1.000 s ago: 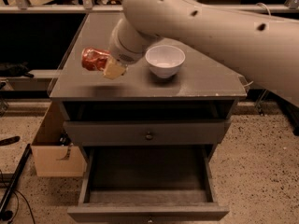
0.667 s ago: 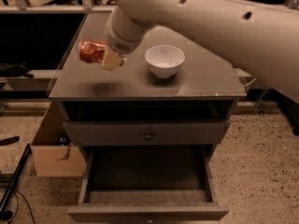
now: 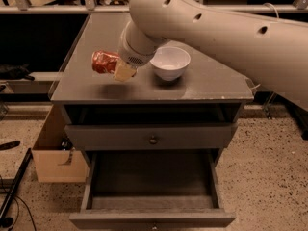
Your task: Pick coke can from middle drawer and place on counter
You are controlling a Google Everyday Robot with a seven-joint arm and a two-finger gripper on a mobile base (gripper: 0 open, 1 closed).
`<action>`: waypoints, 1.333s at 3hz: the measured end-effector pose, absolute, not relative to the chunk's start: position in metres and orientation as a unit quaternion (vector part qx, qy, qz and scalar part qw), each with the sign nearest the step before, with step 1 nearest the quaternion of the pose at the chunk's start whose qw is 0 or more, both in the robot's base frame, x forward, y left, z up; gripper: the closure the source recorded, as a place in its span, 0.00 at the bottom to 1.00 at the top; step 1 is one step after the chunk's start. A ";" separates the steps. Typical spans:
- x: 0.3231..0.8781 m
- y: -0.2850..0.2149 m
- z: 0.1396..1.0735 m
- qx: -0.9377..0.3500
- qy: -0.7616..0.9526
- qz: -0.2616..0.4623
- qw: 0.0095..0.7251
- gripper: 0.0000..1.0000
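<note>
Cardboard box [image 3: 52, 153] stands at the lower left of your frame, against the cabinet's side. Moving right, the counter [image 3: 207, 83] fills the middle of the frame. Below it is a shut drawer front with a round knob [image 3: 153, 139], and under that the middle drawer [image 3: 151, 179] is pulled well out toward the bottom edge. A white bowl [image 3: 170, 63] sits upright on the counter, just right of centre. The robot's pale arm [image 3: 226, 32] sweeps in from the upper right and hides the counter's far right part from you.

Compared with a moment ago, the wrist has dropped lower in the frame. The coke can [image 3: 104, 61] has come a little down and to the right with it. The bowl has not moved.

Your gripper [image 3: 121, 69] hangs over the left half of the counter, just left of the bowl and apart from it. It is clamped on the coke can, which lies on its side and sticks out to the left. One pale finger [image 3: 125, 72] shows on the can's near side. A dark shadow on the wood beneath suggests the can is probably held clear of the surface, though you cannot be sure from this angle.
</note>
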State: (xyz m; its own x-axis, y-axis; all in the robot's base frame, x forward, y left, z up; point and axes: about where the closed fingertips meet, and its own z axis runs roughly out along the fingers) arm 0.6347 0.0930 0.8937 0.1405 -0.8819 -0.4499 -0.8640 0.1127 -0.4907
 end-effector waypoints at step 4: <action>0.650 0.087 0.861 -0.661 0.659 -0.002 0.358 0.82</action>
State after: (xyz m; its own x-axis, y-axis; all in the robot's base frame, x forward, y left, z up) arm 0.6498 0.0870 0.8613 0.1313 -0.8730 -0.4697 -0.8701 0.1255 -0.4766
